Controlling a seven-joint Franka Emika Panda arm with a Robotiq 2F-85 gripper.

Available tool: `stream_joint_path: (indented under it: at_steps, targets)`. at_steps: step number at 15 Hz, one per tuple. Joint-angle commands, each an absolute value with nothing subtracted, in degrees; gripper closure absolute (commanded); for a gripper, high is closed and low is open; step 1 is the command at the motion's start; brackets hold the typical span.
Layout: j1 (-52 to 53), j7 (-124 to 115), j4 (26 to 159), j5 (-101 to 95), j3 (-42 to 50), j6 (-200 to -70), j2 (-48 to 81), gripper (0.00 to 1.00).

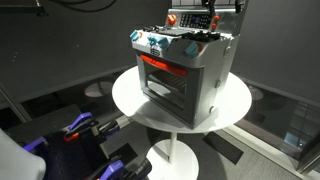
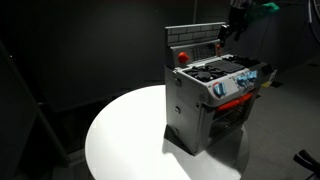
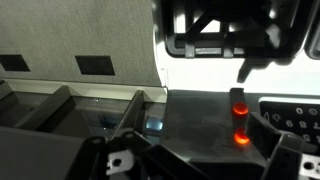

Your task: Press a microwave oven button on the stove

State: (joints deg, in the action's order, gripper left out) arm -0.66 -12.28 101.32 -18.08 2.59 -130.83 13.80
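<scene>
– Dark walls surround the round white tabletop. Where is your stove?
– Mid-frame in both exterior views. The stove stands upright on that tabletop, with its back panel raised at the top.
– And your claw?
– Your claw hangs at the upper right of the frame, over the panel's end. In the wrist view a dark fingertip shows at the bottom edge. It sits close to a glowing red button and apart from it, as far as I can see. Whether the jaws are spread or together, I cannot tell.
– So which step?
– I judge you're on the approach, with the press not yet made. Next calls for a short, straight push along the fingertip's line onto the red cap. Keep it gentle, since the light stove could slide or tip.
</scene>
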Motion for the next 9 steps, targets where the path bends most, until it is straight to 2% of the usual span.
stream_joint_path:
  at_steps: [1, 9]
  targets:
    - [0.1, -12.7, 98.7, -18.0, 3.4, -129.2, 15.1, 0.0]
    - [0.1, -12.5, 97.7, -17.8, 3.6, -129.1, 16.3, 0.0]
